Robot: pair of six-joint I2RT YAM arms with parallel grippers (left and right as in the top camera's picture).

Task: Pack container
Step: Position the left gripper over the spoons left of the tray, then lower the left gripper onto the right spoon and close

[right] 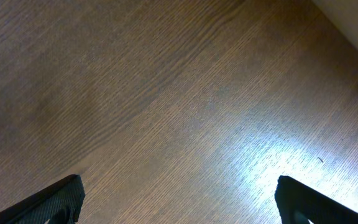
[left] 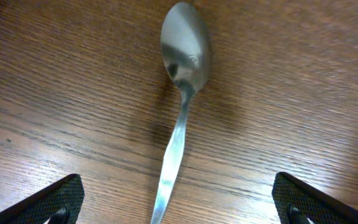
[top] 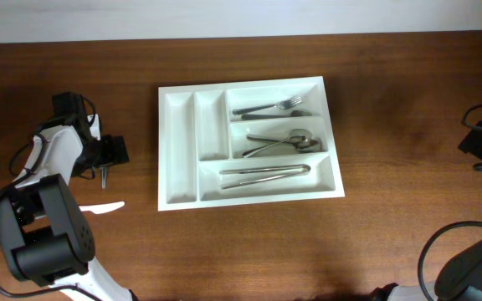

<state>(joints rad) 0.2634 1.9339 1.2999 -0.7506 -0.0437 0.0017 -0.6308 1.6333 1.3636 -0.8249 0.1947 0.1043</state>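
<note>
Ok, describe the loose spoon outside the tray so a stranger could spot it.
Find the white tray in the middle of the wooden table, then look left to the left gripper. Directly under that open gripper lies a metal spoon. It's shiny steel, unlike the white utensil lying nearby.

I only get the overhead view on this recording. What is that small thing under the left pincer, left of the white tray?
Observer: A metal spoon, lying on the table, its bowl pointing away from the wrist camera.
Reviewer: Is it gripped?
Observer: No. The left pincer is open, its fingertips wide apart on either side of the handle, neither touching it.
</note>
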